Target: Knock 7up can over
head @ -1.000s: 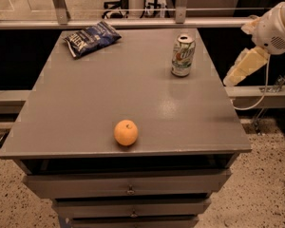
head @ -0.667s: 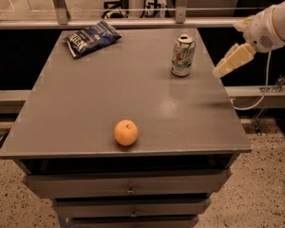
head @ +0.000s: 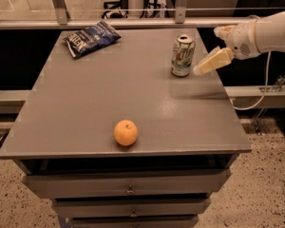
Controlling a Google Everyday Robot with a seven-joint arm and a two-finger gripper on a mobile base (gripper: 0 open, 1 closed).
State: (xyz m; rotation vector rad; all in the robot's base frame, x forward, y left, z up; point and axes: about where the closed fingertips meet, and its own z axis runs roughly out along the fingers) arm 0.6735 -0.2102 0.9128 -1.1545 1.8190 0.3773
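Observation:
The 7up can [head: 183, 55] stands upright near the back right of the grey table [head: 85, 99]. It has a white-silver body with green and red markings and a silver top. My gripper [head: 199, 70] reaches in from the right on a white arm [head: 266, 32]. Its cream-coloured tip sits just right of the can, at the height of the can's upper half, very close to it. I cannot tell whether it touches the can.
A dark blue chip bag [head: 91, 38] lies at the back left. An orange [head: 126, 132] sits near the front edge. Drawers [head: 128, 186] are under the table top. A metal rail [head: 133, 23] runs behind the table.
My gripper has moved left, from beyond the table's right edge to just beside the can. The can, the orange and the chip bag have not moved.

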